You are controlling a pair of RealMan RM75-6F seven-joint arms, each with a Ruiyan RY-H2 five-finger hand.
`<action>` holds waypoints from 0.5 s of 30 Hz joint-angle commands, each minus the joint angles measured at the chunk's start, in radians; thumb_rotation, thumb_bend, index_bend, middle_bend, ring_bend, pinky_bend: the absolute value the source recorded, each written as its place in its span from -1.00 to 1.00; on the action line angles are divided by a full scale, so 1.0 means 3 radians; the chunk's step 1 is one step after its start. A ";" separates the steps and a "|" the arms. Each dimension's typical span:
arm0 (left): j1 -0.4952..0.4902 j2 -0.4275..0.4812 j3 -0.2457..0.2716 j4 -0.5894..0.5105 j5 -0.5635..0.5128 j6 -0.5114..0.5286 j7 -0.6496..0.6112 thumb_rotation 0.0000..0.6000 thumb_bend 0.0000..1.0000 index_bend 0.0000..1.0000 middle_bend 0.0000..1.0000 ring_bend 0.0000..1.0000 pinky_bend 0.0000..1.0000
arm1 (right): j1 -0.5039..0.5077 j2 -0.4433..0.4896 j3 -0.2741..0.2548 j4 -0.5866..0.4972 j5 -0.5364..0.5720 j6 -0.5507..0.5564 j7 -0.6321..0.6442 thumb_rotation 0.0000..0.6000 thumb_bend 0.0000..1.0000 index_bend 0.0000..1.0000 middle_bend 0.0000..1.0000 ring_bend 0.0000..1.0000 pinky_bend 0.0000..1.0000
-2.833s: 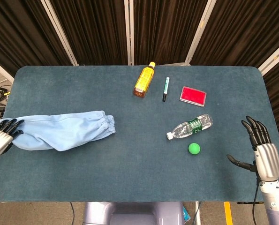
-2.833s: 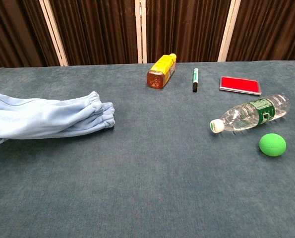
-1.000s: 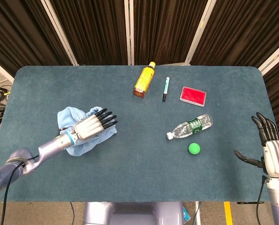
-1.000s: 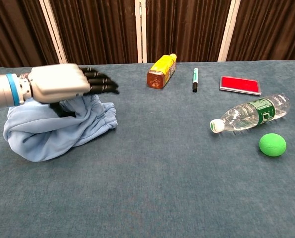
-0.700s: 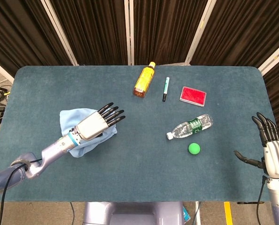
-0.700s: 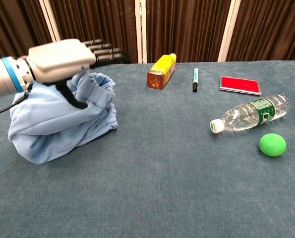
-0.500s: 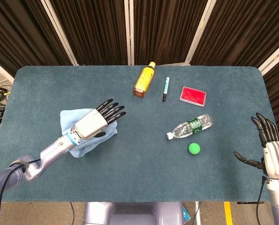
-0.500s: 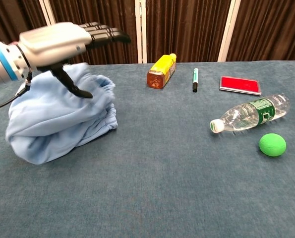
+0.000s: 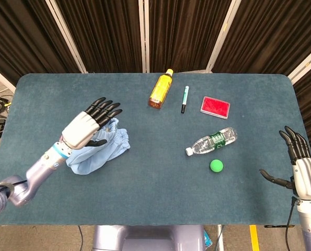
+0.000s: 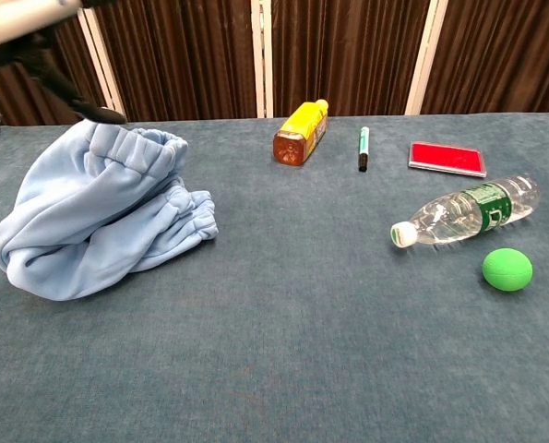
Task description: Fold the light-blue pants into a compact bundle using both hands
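On table's left half, light-blue pants [image 10: 99, 217] sit doubled over in a loose heap, cuffs bunched toward centre, waistband edge standing up on top; folded once by my reckoning, not yet compact. My left hand [image 9: 87, 128] hovers above heap, fingers spread and straight, thumb stretched out apart from them, holding nothing; head view can't tell me if thumb brushes cloth, chest view shows thumb tip right at fabric's top edge, no clear gap. My right hand [image 9: 297, 167] is well apart at table's right edge, upright, fingers splayed, thumb out, empty. Risks: top layer is puffed and unsupported, so w/o a press it could slump open and undo the fold. One-handed push would likely skid the whole heap across table [image 9: 155, 204] rather than tighten it; need right hand over to pin one side. Right arm's path crosses green ball [image 9: 216, 166] and water bottle [image 9: 211, 141], both lying free and prone to roll if clipped. Yellow bottle [image 9: 161, 89], marker [image 9: 184, 99], red box [image 9: 215, 106] sit near far edge, out of the way.
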 commanded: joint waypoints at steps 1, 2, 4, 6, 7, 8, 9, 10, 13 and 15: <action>0.0115 0.0115 0.0071 -0.0012 0.0001 0.0069 -0.0063 1.00 -0.85 -1.00 -1.00 -1.00 -1.00 | -0.0003 0.0004 -0.0002 -0.0003 -0.0006 0.0005 0.0005 1.00 -1.00 -0.82 -0.94 -1.00 -1.00; 0.0182 0.0155 0.0095 0.0006 -0.0021 0.0113 -0.0108 1.00 -0.82 -1.00 -1.00 -1.00 -1.00 | -0.0004 0.0006 -0.0004 -0.0004 -0.0010 0.0008 0.0007 1.00 -1.00 -0.82 -0.94 -1.00 -1.00; 0.0296 0.0206 0.0141 0.0060 -0.0058 0.0177 -0.0226 1.00 -0.73 -1.00 -1.00 -1.00 -1.00 | -0.0007 0.0007 -0.0009 -0.0007 -0.0016 0.0009 0.0011 1.00 -1.00 -0.82 -0.94 -1.00 -1.00; 0.0410 0.0242 0.0213 0.0190 -0.0121 0.0145 -0.0382 1.00 -0.57 -1.00 -1.00 -1.00 -1.00 | -0.0005 0.0006 -0.0017 -0.0012 -0.0026 0.0002 0.0007 1.00 -1.00 -0.82 -0.94 -1.00 -1.00; 0.0442 0.0244 0.0238 0.0248 -0.0137 0.0117 -0.0456 1.00 -0.42 -0.98 -1.00 -1.00 -1.00 | -0.0004 0.0004 -0.0021 -0.0014 -0.0032 0.0000 0.0003 1.00 -1.00 -0.82 -0.94 -1.00 -1.00; 0.0467 0.0234 0.0257 0.0309 -0.0155 0.0083 -0.0530 1.00 -0.26 -0.96 -1.00 -1.00 -1.00 | -0.0003 0.0003 -0.0023 -0.0017 -0.0039 0.0000 -0.0004 1.00 -1.00 -0.82 -0.94 -1.00 -1.00; 0.0494 0.0209 0.0283 0.0390 -0.0175 0.0029 -0.0634 1.00 -0.16 -0.94 -1.00 -1.00 -1.00 | -0.0003 0.0001 -0.0026 -0.0022 -0.0046 0.0002 -0.0014 1.00 -1.00 -0.82 -0.94 -1.00 -1.00; 0.0511 0.0186 0.0302 0.0445 -0.0190 -0.0019 -0.0720 1.00 -0.07 -0.92 -1.00 -1.00 -1.00 | -0.0004 -0.0001 -0.0028 -0.0025 -0.0049 0.0004 -0.0021 1.00 -1.00 -0.82 -0.94 -1.00 -1.00; 0.0537 0.0090 0.0344 0.0641 -0.0221 -0.0176 -0.0908 1.00 -0.01 -0.85 -1.00 -1.00 -0.98 | -0.0007 -0.0004 -0.0027 -0.0031 -0.0047 0.0010 -0.0032 1.00 -1.00 -0.82 -0.94 -1.00 -1.00; 0.0529 -0.0006 0.0371 0.0767 -0.0221 -0.0287 -0.0936 1.00 -0.01 -0.81 -1.00 -1.00 -0.97 | -0.0006 -0.0007 -0.0022 -0.0024 -0.0034 0.0004 -0.0037 1.00 -1.00 -0.82 -0.94 -1.00 -1.00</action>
